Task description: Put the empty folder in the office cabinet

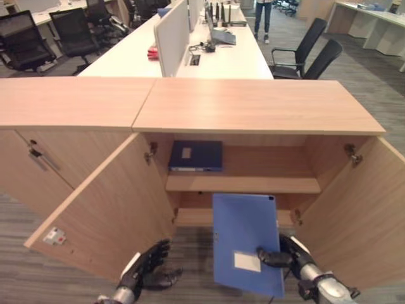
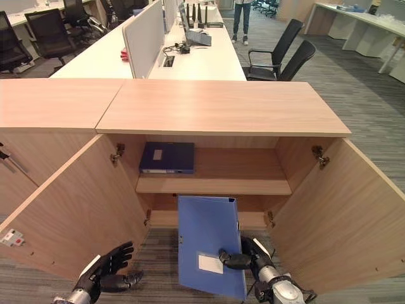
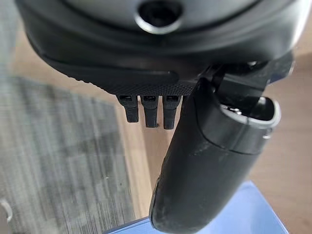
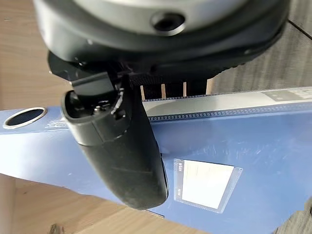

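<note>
1. Nearest me, over grey ribbed carpet [image 1: 38, 278], my left hand [image 1: 147, 271] hangs low with fingers loosely spread, holding nothing.
2. Beside it, my right hand [image 2: 248, 256] pinches the smooth, flat blue folder [image 2: 209, 244], thumb across its cover near the white label, fingers behind.
3. Beyond, the folder's top edge reaches the open wood-grain cabinet [image 2: 221, 104], below its shelf [image 2: 214, 185].
4. Farther in, a dark blue binder [image 2: 168, 157] lies flat on that shelf.

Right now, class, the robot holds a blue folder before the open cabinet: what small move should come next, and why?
Probably carry the light blue folder forward toward the lower shelf. The right robot hand grips it at its edge, upright, in front of the open cabinet; a dark blue binder already lies on the upper shelf.
</note>
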Robot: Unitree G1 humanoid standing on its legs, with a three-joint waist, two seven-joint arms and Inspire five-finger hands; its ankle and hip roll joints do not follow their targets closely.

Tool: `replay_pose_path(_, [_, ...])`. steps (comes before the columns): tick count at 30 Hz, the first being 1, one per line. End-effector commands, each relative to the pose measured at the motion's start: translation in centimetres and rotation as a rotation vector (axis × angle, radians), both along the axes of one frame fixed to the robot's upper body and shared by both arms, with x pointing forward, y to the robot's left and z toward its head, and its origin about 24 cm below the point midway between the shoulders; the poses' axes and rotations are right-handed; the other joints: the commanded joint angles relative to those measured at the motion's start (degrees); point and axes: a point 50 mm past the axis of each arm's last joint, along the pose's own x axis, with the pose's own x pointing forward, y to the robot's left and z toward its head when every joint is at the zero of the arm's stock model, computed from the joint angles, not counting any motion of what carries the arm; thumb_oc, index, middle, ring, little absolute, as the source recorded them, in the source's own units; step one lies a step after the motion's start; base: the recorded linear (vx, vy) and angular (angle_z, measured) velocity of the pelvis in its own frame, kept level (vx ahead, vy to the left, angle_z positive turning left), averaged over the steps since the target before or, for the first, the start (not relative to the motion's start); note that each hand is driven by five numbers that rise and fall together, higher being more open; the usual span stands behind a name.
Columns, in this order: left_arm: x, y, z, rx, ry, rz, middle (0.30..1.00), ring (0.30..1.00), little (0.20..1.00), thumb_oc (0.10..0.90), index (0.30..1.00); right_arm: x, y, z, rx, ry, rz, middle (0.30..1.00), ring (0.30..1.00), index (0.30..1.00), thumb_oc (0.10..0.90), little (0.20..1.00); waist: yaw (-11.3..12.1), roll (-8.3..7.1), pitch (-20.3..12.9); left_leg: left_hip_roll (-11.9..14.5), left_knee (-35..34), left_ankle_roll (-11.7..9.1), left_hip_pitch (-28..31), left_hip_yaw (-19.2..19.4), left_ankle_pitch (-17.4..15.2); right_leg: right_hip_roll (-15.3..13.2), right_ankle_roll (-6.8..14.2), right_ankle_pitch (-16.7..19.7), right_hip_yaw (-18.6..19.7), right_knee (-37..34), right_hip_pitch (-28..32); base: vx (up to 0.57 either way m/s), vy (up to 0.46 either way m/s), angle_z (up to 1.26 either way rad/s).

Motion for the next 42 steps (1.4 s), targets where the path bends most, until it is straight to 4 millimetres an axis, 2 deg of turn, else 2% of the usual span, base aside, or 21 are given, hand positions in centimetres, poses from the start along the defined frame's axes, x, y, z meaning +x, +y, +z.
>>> replay_pose_path(1, [3.8, 1.2, 2.9, 0.104, -0.181, -0.014, 0.9, 0.9, 0.9, 0.8, 0.9, 4.9, 0.2, 4.1, 0.129, -0.258, -0.085, 0.3, 0.3, 0.3, 0.4, 0.3, 0.5, -1.22, 0.7, 1.5, -0.4, -3.0, -0.7, -2.7, -1.7, -0.2, 1.3, -4.2, -1.1, 1.6, 1.4, 0.03, -0.108, 0.19])
replay_pose_path(3, [3.5, 1.2, 2.1, 0.099, -0.145, 0.022, 0.9, 0.9, 0.9, 0.8, 0.9, 5.0, 0.2, 3.8, 0.146, -0.242, -0.124, 0.3, 0.3, 0.3, 0.4, 0.3, 0.9, -1.11, 1.4, 2.2, -0.4, -3.2, -0.8, -3.4, -1.4, -0.1, 0.7, -5.6, -1.0, 3.5, 0.6, 0.01, -0.12, 0.14])
replay_pose_path(4, [3.7, 1.5, 1.8, 0.112, -0.136, 0.059, 0.9, 0.9, 0.9, 0.8, 0.9, 5.5, 0.2, 3.7, 0.17, -0.235, -0.169, 0.3, 0.3, 0.3, 0.4, 0.3, 1.6, -1.17, 3.3, 3.0, 2.8, -3.6, -2.3, -4.0, -0.4, 0.0, -0.5, -7.5, -0.6, 5.3, 0.1, -0.02, -0.109, 0.07])
replay_pose_path(6, [4.0, 1.5, 1.8, 0.117, -0.138, 0.071, 0.9, 0.9, 0.9, 0.8, 0.9, 5.7, 0.1, 3.7, 0.179, -0.232, -0.189, 0.3, 0.3, 0.3, 0.4, 0.3, 2.0, -1.28, 4.3, 3.6, 6.9, -3.9, -4.3, -5.1, -0.4, 0.0, -1.2, -8.1, -0.7, 5.6, 0.2, -0.01, -0.102, 0.01])
replay_pose_path(7, [4.0, 1.5, 1.6, 0.118, -0.129, 0.088, 0.9, 0.9, 0.9, 0.8, 0.9, 5.9, -0.1, 3.8, 0.187, -0.236, -0.212, 0.3, 0.3, 0.3, 0.4, 0.3, 3.3, -1.18, 5.0, 3.3, 10.1, -4.2, -6.5, -7.7, 0.9, 0.1, -1.7, -9.1, -1.4, 5.4, 0.9, 0.01, -0.076, 0.03])
replay_pose_path(9, [4.0, 1.4, 1.4, 0.116, -0.124, 0.094, 0.9, 0.9, 0.9, 0.8, 0.9, 5.8, -0.2, 3.7, 0.191, -0.23, -0.225, 0.3, 0.3, 0.3, 0.4, 0.3, 3.7, -1.18, 5.0, 2.5, 10.4, -4.0, -8.4, -9.4, 1.3, -0.2, -1.6, -9.5, -2.2, 4.9, 1.4, 0.05, -0.009, 0.07])
replay_pose_path(12, [3.4, 1.3, 1.0, 0.109, -0.096, 0.108, 0.9, 0.9, 0.9, 0.8, 0.9, 5.3, -0.5, 3.3, 0.225, -0.213, -0.279, 0.3, 0.3, 0.3, 0.4, 0.3, 4.4, -1.25, 4.0, 0.5, 6.6, -3.6, -12.6, -10.4, 1.9, -0.8, -0.6, -9.7, -3.2, 3.8, 2.5, 0.13, 0.072, 0.39])
replay_pose_path(14, [3.2, 1.3, 0.6, 0.102, -0.08, 0.13, 0.9, 0.9, 0.9, 0.8, 0.9, 5.2, -0.6, 3.1, 0.24, -0.21, -0.308, 0.3, 0.3, 0.3, 0.4, 0.3, 4.8, -0.59, 3.7, -0.1, 2.4, -4.0, -14.6, -10.3, 5.0, -0.9, -0.1, -9.9, -3.0, 3.4, 3.4, 0.16, 0.156, 0.2])
replay_pose_path(17, [2.9, 1.2, 0.3, 0.099, -0.067, 0.161, 0.9, 0.9, 0.9, 0.8, 0.9, 5.0, -0.4, 2.8, 0.286, -0.201, -0.358, 0.3, 0.3, 0.3, 0.4, 0.3, 5.8, 0.23, 3.4, -1.0, -0.4, -4.8, -17.3, -10.5, 5.7, -1.0, 0.5, -10.6, -2.0, 3.0, 5.2, 0.14, 0.142, -0.01])
replay_pose_path(18, [2.9, 1.2, 0.3, 0.099, -0.067, 0.161, 0.9, 0.9, 0.9, 0.8, 0.9, 5.0, -0.4, 2.8, 0.287, -0.201, -0.359, 0.3, 0.3, 0.3, 0.4, 0.3, 5.8, 0.23, 3.4, -1.0, -0.4, -4.8, -17.3, -10.4, 5.7, -1.0, 0.5, -10.6, -1.9, 3.0, 5.2, 0.21, 0.237, -0.29])
replay_pose_path(21, [2.2, 1.3, -0.4, 0.113, -0.021, 0.167, 0.9, 0.9, 0.9, 0.8, 0.9, 4.2, 0.0, 2.2, 0.362, -0.188, -0.435, 0.3, 0.3, 0.3, 0.4, 0.3, 4.8, 1.31, 2.0, 1.4, -0.4, -4.2, -16.1, -5.0, 6.1, -1.5, 1.4, -10.3, -0.8, 2.4, 6.0, 0.24, 0.267, -0.25])
replay_pose_path(25, [1.1, 1.8, -1.2, 0.14, 0.037, 0.172, 0.9, 0.9, 0.9, 0.8, 0.9, 4.0, 0.6, 2.2, 0.43, -0.192, -0.477, 0.3, 0.3, 0.3, 0.4, 0.3, 4.6, 0.77, 0.9, -0.4, -0.4, -1.8, -14.6, -2.2, 4.8, -4.8, 3.5, -9.8, -0.9, 2.1, 6.7, 0.25, 0.303, 0.0])
replay_pose_path(29, [-0.1, 3.1, -2.9, 0.276, 0.161, 0.162, 0.9, 0.9, 0.9, 0.8, 0.9, 5.3, 1.5, 3.8, 0.518, -0.269, -0.471, 0.3, 0.3, 0.3, 0.4, 0.3, 5.1, -0.23, 1.7, -3.5, 2.3, 1.5, -15.7, 0.1, 0.6, -10.9, 6.1, -7.3, -0.6, 7.2, 3.2, 0.12, 0.339, -0.13])
replay_pose_path(30, [-1.3, 3.7, -4.1, 0.35, 0.256, 0.158, 0.9, 0.9, 0.9, 0.8, 0.9, 6.5, 2.0, 5.2, 0.545, -0.326, -0.435, 0.3, 0.3, 0.3, 0.4, 0.3, 4.8, 0.05, 3.4, -4.7, 2.2, 3.3, -15.2, 1.0, -1.2, -14.4, 6.3, -5.1, -0.1, 14.7, -1.7, 0.02, 0.343, -0.55])
replay_pose_path(32, [-2.2, 3.7, -4.9, 0.357, 0.319, 0.163, 0.9, 0.9, 0.9, 0.8, 0.9, 7.2, 2.4, 6.0, 0.558, -0.356, -0.407, 0.3, 0.3, 0.3, 0.4, 0.3, 4.7, 0.13, 4.6, -5.2, 2.1, 4.2, -15.0, 1.7, -2.0, -16.4, 6.3, -4.0, 0.1, 19.4, -4.7, -0.06, 0.31, -0.51])
replay_pose_path(33, [-3.7, 4.0, -6.0, 0.376, 0.419, 0.179, 0.9, 0.9, 0.9, 0.8, 0.9, 8.5, 3.3, 7.7, 0.589, -0.414, -0.338, 0.3, 0.3, 0.3, 0.4, 0.3, 5.0, 0.09, 7.5, -5.7, 2.1, 5.8, -14.3, 3.7, -3.8, -19.9, 6.0, -3.0, -0.8, 28.2, -10.3, -0.09, 0.272, -0.28])
replay_pose_path(34, [-3.7, 4.0, -6.0, 0.376, 0.418, 0.179, 0.9, 0.9, 0.9, 0.8, 0.9, 8.5, 3.3, 7.7, 0.59, -0.414, -0.338, 0.3, 0.3, 0.3, 0.4, 0.3, 5.0, 0.03, 7.6, -5.8, 2.1, 5.8, -14.3, 3.8, -3.9, -20.1, 6.1, -3.1, -0.7, 28.3, -10.4, -0.08, 0.202, -0.44])
replay_pose_path(37, [-6.0, 4.4, -6.9, 0.399, 0.536, 0.219, 0.9, 0.9, 0.9, 0.8, 0.9, 9.8, 4.2, 9.9, 0.602, -0.488, -0.253, 0.3, 0.3, 0.3, 0.4, 0.3, 4.8, -0.52, 11.1, -5.1, 3.1, 5.6, -13.5, 5.8, -4.6, -19.1, 5.4, -3.5, -3.9, 28.1, -13.6, -0.01, -0.008, -0.24])
replay_pose_path(39, [-7.8, 4.0, -7.6, 0.385, 0.614, 0.226, 0.9, 0.9, 0.9, 0.8, 0.9, 10.9, 4.3, 11.9, 0.633, -0.568, -0.207, 0.3, 0.3, 0.3, 0.4, 0.3, 4.2, -0.34, 13.7, -4.7, 3.4, 4.7, -12.1, 6.2, -5.1, -15.2, 5.8, -1.5, -5.8, 21.0, -17.6, 0.05, -0.081, -0.2])
replay_pose_path(41, [-8.0, 3.8, -7.7, 0.378, 0.623, 0.222, 0.9, 0.9, 0.9, 0.8, 0.9, 11.0, 4.1, 12.4, 0.644, -0.596, -0.211, 0.3, 0.3, 0.3, 0.4, 0.3, 3.9, -0.39, 14.2, -4.8, 3.3, 4.5, -11.5, 6.1, -5.4, -14.5, 6.2, -0.2, -6.4, 18.6, -18.9, 0.11, -0.084, -0.32])
replay_pose_path(42, [-7.9, 3.7, -7.7, 0.376, 0.612, 0.215, 0.9, 0.9, 0.9, 0.8, 0.9, 11.1, 3.3, 13.2, 0.654, -0.645, -0.233, 0.3, 0.3, 0.3, 0.4, 0.3, 3.8, -0.32, 14.5, -5.3, 2.8, 3.9, -10.1, 5.3, -5.9, -14.2, 7.4, 2.4, -8.0, 12.9, -19.6, 0.22, -0.178, -0.1])
